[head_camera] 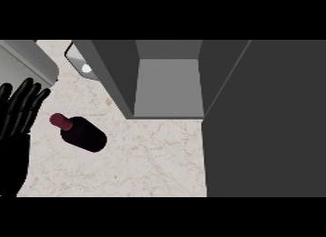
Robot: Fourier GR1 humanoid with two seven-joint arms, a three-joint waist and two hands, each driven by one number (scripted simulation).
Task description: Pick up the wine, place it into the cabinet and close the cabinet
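Head view shows you the big things first. The cabinet door (275, 120) is swung open and fills the right side. The cabinet (169, 88) sits at the far middle with its inside open to you. The pale counter (152, 166) lies on the near side of it.

Your left hand (12, 120) is at the left edge. Its fingers are straight and a little apart, and it holds nothing. Your right hand does not show at all.

The wine (84, 133) is on the counter, left of the cabinet and just beside that left hand, but not touching it. Its red cap (58, 120) points to the far left. You cannot tell for sure if the bottle stands up or lies down.

The job now looks like the pick-up, which has not begun. Come at the bottle from the side and wrap your fingers round the fat dark body, not the thin neck. Go slowly, because a bump could knock it over or make it roll. Lift it well up before you move right, so that it clears the cabinet's near left wall.
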